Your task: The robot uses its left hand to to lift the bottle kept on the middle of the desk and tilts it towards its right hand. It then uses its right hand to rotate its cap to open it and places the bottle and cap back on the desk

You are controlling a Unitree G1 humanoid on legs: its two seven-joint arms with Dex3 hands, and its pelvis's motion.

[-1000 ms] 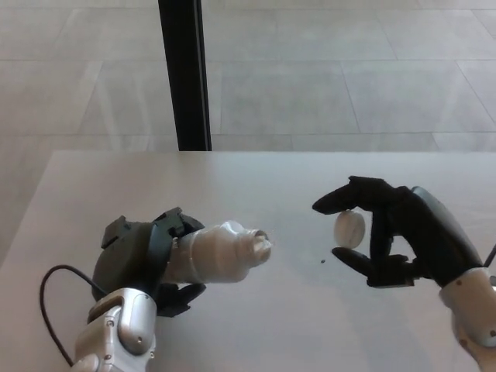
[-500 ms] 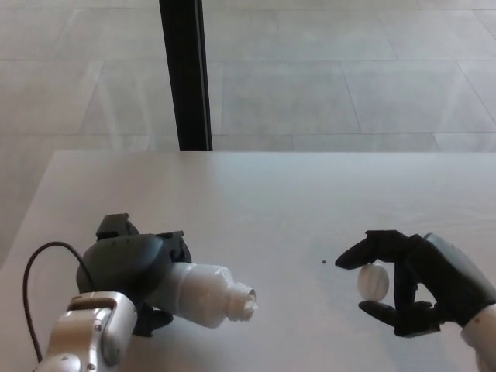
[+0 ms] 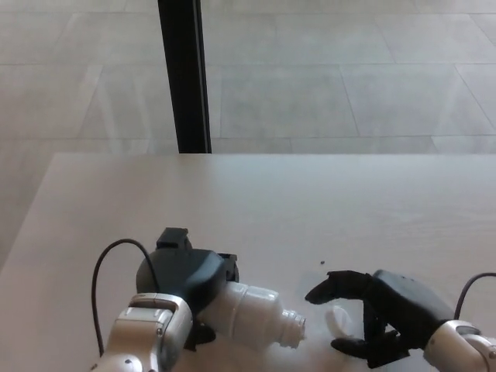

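A white plastic bottle (image 3: 260, 312) with its neck uncapped lies tilted, mouth pointing right and slightly down, low over the pale desk (image 3: 310, 209). My left hand (image 3: 186, 283) is shut on the bottle's base end. My right hand (image 3: 380, 314) sits low at the desk's near right, its thumb and fingers curled around the white cap (image 3: 339, 319), which shows only partly between them. The bottle's mouth and the cap are a short gap apart.
A black vertical post (image 3: 183, 74) stands behind the desk's far edge, over a grey tiled floor. A small dark speck (image 3: 322, 262) marks the desk near the middle. A black cable (image 3: 105, 271) loops off my left wrist.
Both hands have moved down and toward me. The left hand carried the bottle rightward and lower; the right hand lowered the cap close to the desk.
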